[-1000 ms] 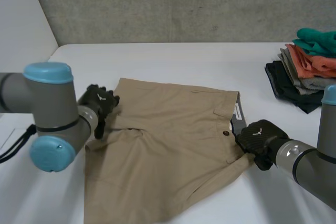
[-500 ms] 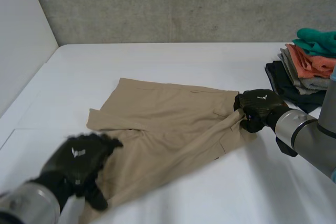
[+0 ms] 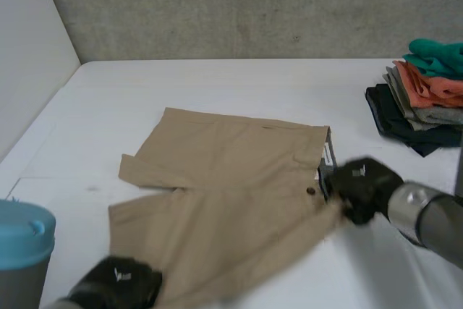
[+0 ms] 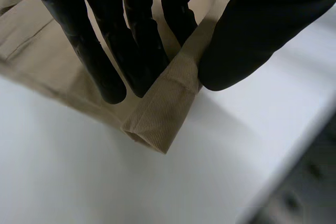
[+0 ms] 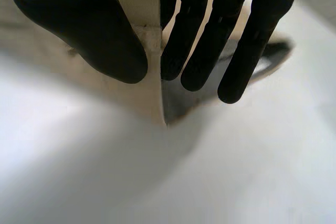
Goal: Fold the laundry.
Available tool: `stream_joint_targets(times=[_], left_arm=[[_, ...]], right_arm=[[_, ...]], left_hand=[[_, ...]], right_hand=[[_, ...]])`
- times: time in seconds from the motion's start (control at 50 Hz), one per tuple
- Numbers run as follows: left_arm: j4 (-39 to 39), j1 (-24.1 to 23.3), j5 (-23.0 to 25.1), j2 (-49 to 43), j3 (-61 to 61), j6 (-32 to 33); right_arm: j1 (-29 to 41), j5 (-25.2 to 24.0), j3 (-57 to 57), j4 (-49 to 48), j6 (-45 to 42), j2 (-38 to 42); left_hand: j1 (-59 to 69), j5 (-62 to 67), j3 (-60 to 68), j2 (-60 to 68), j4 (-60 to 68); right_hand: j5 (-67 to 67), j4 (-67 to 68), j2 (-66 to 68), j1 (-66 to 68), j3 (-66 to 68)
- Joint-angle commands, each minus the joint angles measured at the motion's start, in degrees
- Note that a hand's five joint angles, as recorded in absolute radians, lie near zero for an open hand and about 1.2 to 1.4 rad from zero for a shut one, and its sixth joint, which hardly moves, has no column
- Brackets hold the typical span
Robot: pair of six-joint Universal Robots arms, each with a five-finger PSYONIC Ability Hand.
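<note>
Tan shorts (image 3: 231, 186) lie spread on the white table (image 3: 239, 81), waistband towards the right. My left hand (image 3: 119, 285) is at the near hem of the lower leg; in its wrist view the fingers (image 4: 136, 51) and thumb pinch a rolled corner of that hem (image 4: 163, 114). My right hand (image 3: 364, 187) sits at the waistband's near corner. In the right wrist view its thumb (image 5: 94, 35) and fingers (image 5: 199, 40) pinch a fold of the tan cloth (image 5: 152, 51) just above the table.
A stack of folded clothes (image 3: 419, 99), dark, grey, orange and green, sits at the table's far right edge. A grey concrete wall (image 3: 253, 5) backs the table. The table's left edge (image 3: 29, 150) runs beside a pale side wall.
My left hand has dropped from the far leg to the near hem and closed on it. My right hand swung the waistband corner up and back, so the near half of the shorts shifted.
</note>
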Motion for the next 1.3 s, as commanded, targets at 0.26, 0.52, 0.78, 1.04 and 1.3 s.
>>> stream_joint_targets(times=[0.26,0.52,0.78,1.04,1.3], left_arm=[[18.8,4.7,-0.5,-7.7,17.1,13.3],[35.0,8.2,-0.2,-34.8,43.8,29.8],[43.6,7.7,-0.2,-48.7,58.2,30.5],[45.1,5.3,-0.8,-35.9,42.3,28.7],[45.4,3.5,-0.6,-31.7,33.9,25.7]], right_arm=[[-2.9,-0.8,-3.1,1.5,-2.0,-1.2],[4.4,8.8,-20.1,-16.3,9.5,15.7],[6.7,16.0,-31.9,-22.8,9.5,26.2],[2.8,9.1,-12.9,-12.4,14.1,10.5],[0.0,0.8,-6.9,-16.6,16.1,13.9]], left_hand=[[14.4,12.8,12.1,11.7,11.6],[14.4,12.8,12.1,11.7,11.6],[-55.6,-57.2,-57.9,-58.3,-58.4],[-55.6,-57.2,-57.9,-58.3,-58.4],[-55.6,-57.2,-57.9,-58.3,-58.4]], right_hand=[[11.1,11.3,12.2,15.9,11.7],[11.1,11.3,12.2,15.9,11.7],[-58.9,-58.7,-57.8,-54.1,-58.3],[-58.9,-58.7,-57.8,-54.1,-58.3],[-38.2,-38.0,-37.1,-33.4,-37.6]])
